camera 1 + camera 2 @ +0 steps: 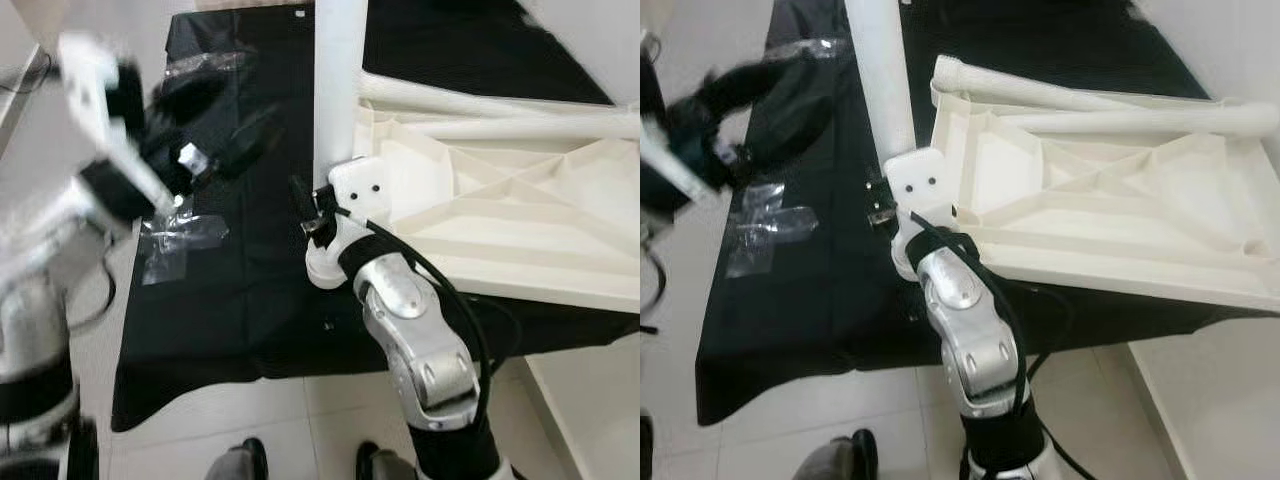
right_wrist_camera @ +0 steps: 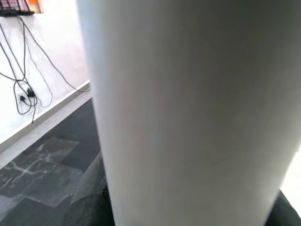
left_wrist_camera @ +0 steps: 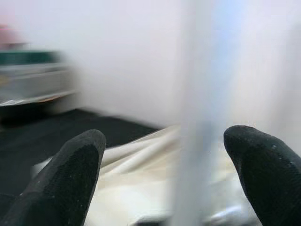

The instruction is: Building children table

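Note:
A white children's table top (image 1: 520, 215) lies upside down on a black cloth (image 1: 250, 300), its ribbed underside facing up. A white leg (image 1: 338, 80) stands upright at the top's near left corner. My right gripper (image 1: 322, 208) is shut on the base of this leg (image 2: 188, 103), which is very close in the right wrist view. Two more white legs (image 1: 1120, 110) lie across the far side of the top. My left gripper (image 1: 222, 118) is blurred at the left above the cloth. Its fingers (image 3: 70, 174) are open, with the upright leg (image 3: 197, 141) blurred beyond them.
Clear plastic bags (image 1: 180, 238) lie on the cloth near its left edge. The cloth's front edge (image 1: 210, 395) meets pale floor tiles. Dark shoes (image 1: 250, 458) show at the bottom. Cables (image 2: 23, 80) hang along a wall.

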`<state>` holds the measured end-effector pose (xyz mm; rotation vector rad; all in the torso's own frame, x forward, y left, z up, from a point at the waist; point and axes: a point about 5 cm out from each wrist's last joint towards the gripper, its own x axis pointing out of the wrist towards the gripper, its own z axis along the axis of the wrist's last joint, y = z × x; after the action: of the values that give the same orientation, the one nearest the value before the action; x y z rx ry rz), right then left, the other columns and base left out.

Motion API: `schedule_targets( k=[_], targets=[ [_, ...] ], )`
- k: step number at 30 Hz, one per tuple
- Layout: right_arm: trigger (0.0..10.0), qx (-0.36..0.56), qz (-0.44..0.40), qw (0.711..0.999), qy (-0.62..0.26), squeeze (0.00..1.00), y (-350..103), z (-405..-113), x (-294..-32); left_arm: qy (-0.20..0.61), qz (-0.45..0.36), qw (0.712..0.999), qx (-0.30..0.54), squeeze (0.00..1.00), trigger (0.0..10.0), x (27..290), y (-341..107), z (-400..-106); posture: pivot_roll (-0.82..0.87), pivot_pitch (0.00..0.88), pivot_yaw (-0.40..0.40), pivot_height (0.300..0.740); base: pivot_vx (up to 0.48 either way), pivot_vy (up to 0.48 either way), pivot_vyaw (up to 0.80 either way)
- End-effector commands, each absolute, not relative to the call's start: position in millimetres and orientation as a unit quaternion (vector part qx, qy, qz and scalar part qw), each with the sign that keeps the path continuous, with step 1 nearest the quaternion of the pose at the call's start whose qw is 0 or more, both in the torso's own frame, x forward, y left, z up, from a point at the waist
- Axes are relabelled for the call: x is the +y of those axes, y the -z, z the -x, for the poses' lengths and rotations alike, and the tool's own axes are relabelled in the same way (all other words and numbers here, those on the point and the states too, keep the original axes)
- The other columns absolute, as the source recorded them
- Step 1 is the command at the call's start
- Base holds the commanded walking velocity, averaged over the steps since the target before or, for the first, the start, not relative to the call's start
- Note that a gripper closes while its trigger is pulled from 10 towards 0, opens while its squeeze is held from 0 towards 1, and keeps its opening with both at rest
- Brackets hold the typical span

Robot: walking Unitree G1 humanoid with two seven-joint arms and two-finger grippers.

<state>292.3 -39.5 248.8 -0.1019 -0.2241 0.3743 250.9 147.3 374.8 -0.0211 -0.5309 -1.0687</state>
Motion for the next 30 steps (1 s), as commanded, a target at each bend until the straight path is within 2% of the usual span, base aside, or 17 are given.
schedule_targets(
  k=[1, 3, 4, 6, 13, 14, 15, 21, 30],
  targets=[
    [10.0, -0.047, 0.038, 0.980, -0.190, 0.00, -226.9, -296.2, -32.5, 0.531, 0.019, 0.815, -0.231, 0.00, 10.0, 147.5, -371.7, -250.2, 0.06, 0.249, 0.025, 0.740, 0.000, 0.000, 0.00],
    [10.0, -0.053, 0.036, 0.978, -0.196, 0.00, -229.2, -295.3, -28.3, 0.580, 0.017, 0.782, -0.227, 0.00, 10.0, 140.3, -392.6, -254.8, 0.05, 0.246, 0.034, 0.740, 0.000, 0.000, 0.00],
    [10.0, -0.053, 0.036, 0.978, -0.196, 0.00, -229.2, -295.3, -28.3, 0.580, 0.017, 0.782, -0.227, 0.00, 10.0, 140.3, -392.6, -254.8, 0.05, 0.246, 0.034, 0.740, 0.000, 0.000, 0.00],
    [10.0, -0.059, 0.034, 0.977, -0.201, 0.00, -231.7, -295.2, -25.5, 0.607, -0.003, 0.764, -0.219, 0.00, 10.0, 133.7, -406.4, -259.5, 0.05, 0.247, 0.035, 0.740, 0.000, 0.000, 0.00],
    [10.0, -0.074, 0.026, 0.973, -0.216, 0.00, -237.5, -294.1, -19.8, 0.601, -0.030, 0.771, -0.206, 0.00, 10.0, 114.7, -417.9, -278.6, 0.05, 0.246, 0.041, 0.740, 0.000, 0.000, 0.00],
    [10.0, -0.078, 0.024, 0.971, -0.223, 0.00, -238.9, -293.2, -17.3, 0.595, -0.029, 0.779, -0.196, 0.00, 0.7, 109.2, -419.5, -289.8, 0.05, 0.246, 0.043, 0.740, 0.000, 0.000, 0.00],
    [10.0, -0.082, 0.022, 0.970, -0.227, 0.00, -239.9, -292.5, -15.5, 0.592, -0.030, 0.784, -0.184, 0.00, 0.0, 104.3, -419.7, -298.7, 0.05, 0.246, 0.043, 0.740, 0.000, 0.000, 0.00],
    [10.0, -0.089, 0.022, 0.968, -0.234, 0.00, -242.3, -292.2, -12.6, 0.616, -0.047, 0.770, -0.158, 0.00, 0.0, 96.6, -418.2, -310.8, 0.05, 0.248, 0.049, 0.740, 0.000, 0.000, 0.00],
    [10.0, -0.094, 0.015, 0.963, -0.252, 0.00, -245.5, -294.3, -12.2, 0.627, -0.081, 0.760, -0.151, 0.00, 0.0, 91.7, -417.3, -312.2, 0.05, 0.252, 0.049, 0.740, 0.000, 0.000, 0.00]
  ],
)
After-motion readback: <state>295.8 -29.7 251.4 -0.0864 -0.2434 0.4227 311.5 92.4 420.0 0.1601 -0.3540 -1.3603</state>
